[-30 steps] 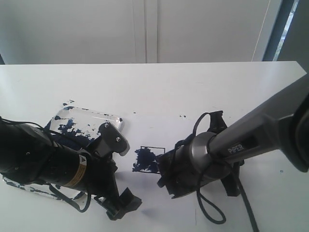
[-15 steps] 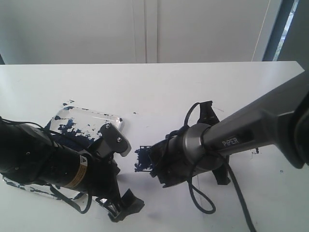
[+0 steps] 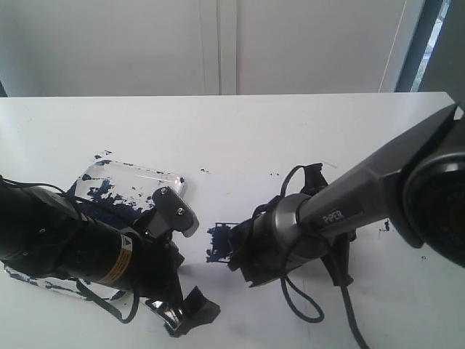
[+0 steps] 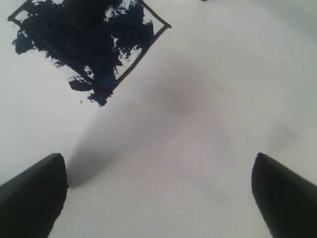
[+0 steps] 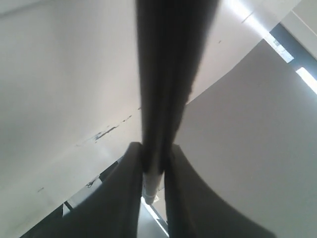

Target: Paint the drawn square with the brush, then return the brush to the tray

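The drawn square (image 4: 94,47) is largely covered with dark blue paint, which spills past its outline; in the exterior view the square (image 3: 218,243) lies at the table's middle. My right gripper (image 3: 238,251) hangs low over the square's right side. It is shut on the brush (image 5: 168,74), whose black handle runs between the fingers down to the silver band (image 5: 151,186); the tip is hidden. The paint-smeared clear tray (image 3: 127,182) lies to the left, partly under my left arm. My left gripper (image 4: 158,198) stands open over bare white surface near the front edge, its fingers (image 4: 32,193) wide apart.
Small paint specks (image 3: 275,174) dot the white surface behind the square. A loose black cable (image 3: 301,309) loops under the right arm. The left arm's black body (image 3: 65,247) covers the tray's near side. A grey wall stands behind the table.
My right gripper with the brush has slid left, onto the square's right side, and the arm has turned slightly. The left gripper has shifted only a little.
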{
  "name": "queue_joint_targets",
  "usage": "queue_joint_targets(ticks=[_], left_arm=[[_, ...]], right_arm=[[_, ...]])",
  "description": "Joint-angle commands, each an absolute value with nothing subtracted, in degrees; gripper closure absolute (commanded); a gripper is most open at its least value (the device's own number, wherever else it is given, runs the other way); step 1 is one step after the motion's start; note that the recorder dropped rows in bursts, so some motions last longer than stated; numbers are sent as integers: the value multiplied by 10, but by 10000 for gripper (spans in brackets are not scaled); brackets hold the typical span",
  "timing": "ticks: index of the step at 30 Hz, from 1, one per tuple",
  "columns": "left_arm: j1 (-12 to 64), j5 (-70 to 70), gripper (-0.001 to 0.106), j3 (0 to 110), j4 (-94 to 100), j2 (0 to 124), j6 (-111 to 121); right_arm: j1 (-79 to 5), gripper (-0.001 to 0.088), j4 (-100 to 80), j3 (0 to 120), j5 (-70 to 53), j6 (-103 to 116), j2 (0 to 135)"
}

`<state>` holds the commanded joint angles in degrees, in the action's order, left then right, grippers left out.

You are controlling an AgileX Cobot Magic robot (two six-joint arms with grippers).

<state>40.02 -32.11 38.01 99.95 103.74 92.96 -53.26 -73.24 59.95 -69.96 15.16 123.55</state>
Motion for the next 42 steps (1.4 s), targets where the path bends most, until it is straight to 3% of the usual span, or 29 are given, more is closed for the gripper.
queue_joint_targets(ticks=[11,23,42], left_arm=[[400,-314,48,378,999,1037,930],[400,-299,48,378,999,1037,930],[400,-304,48,378,999,1037,932]], right_arm=[[-521,868,-716,600,-700,152,1236],[-577,868,-648,600,-700,138,1234],[-539,868,-664,600,-700,141,1132]])
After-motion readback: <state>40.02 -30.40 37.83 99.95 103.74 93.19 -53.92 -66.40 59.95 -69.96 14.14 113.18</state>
